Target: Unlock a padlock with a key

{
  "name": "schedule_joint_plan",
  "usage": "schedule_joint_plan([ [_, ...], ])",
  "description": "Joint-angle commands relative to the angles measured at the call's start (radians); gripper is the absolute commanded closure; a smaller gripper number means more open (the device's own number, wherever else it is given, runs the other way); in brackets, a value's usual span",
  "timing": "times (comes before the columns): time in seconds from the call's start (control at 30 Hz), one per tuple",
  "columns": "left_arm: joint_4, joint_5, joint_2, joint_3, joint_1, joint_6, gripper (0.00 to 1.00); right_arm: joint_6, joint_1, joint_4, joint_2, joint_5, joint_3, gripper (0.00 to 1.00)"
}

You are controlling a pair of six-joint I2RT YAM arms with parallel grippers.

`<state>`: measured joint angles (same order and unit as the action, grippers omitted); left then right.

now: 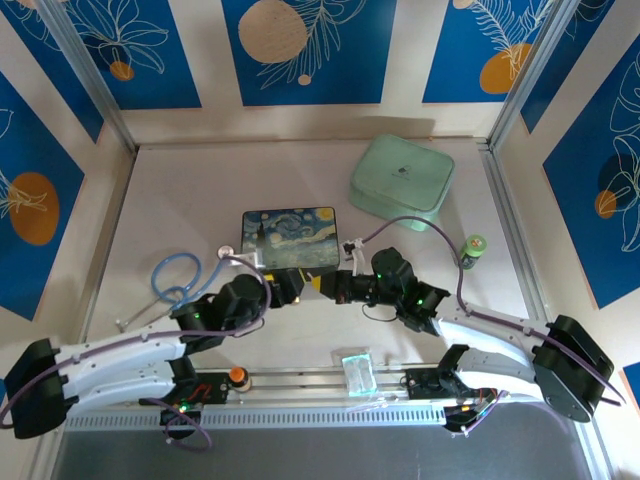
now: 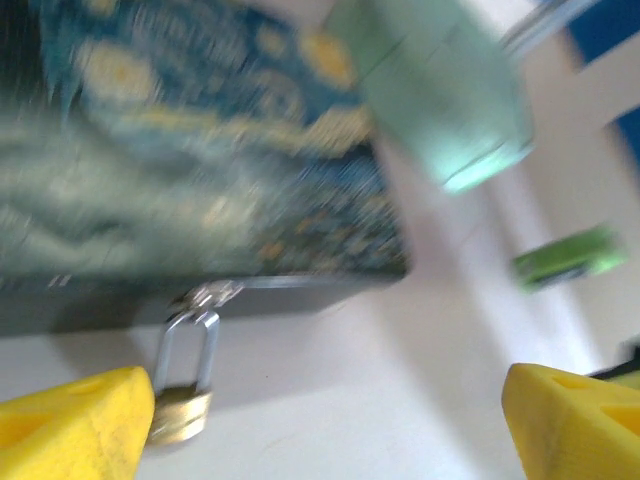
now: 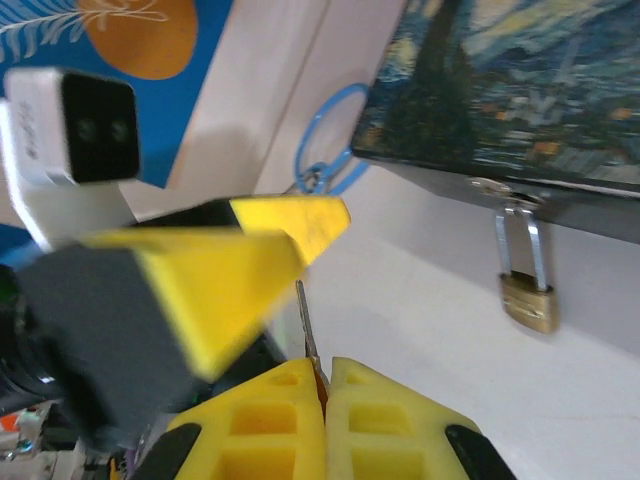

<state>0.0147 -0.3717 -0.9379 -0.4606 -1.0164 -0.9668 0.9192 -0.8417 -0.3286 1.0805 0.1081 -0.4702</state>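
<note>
Pinching tight, my right gripper [image 3: 325, 372] is holding the key [image 3: 308, 330] edge-on between its closed fingers, with only a thin sliver of metal poking out past the pads. My left gripper [image 2: 325, 432] is standing wide open and gripping nothing. The padlock [image 2: 181, 412] is hanging clear of its fingers, not between the two. It is dangling by its shackle from the clasp [image 2: 205, 295] on the front of the painted box [image 2: 200, 150], low over the table [image 2: 330, 370], and the shackle is looking closed to me. I cannot make out the keyhole from here.

What is worrying me is that nothing is steadying the padlock. It is likely to swing or twist away as soon as the key tip pushes on it, and the tip could skid off. I am also gripping the key by very little, so a sideways load could turn it in my pads or pop it out onto the table. My two grippers are working very close together, so I am risking a knock between them.
</note>
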Motion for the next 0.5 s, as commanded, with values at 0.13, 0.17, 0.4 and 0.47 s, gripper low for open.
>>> schedule_joint_plan([
  [0.13, -0.067, 0.045, -0.142, -0.022, 0.005, 0.064, 0.17, 0.022, 0.037, 0.063, -0.024, -0.012, 0.053, 0.99],
  [0.17, -0.059, 0.048, -0.166, -0.03, 0.006, 0.083, 0.19, 0.027, 0.042, 0.062, -0.024, -0.008, 0.057, 0.99],
  [0.4, -0.048, 0.045, -0.348, -0.091, 0.019, 0.14, 0.19, 0.055, 0.057, 0.019, -0.044, 0.017, 0.09, 0.99],
  [0.47, -0.06, 0.02, -0.407, -0.12, 0.021, 0.166, 0.21, 0.071, 0.062, -0.01, -0.044, 0.029, 0.099, 0.99],
])
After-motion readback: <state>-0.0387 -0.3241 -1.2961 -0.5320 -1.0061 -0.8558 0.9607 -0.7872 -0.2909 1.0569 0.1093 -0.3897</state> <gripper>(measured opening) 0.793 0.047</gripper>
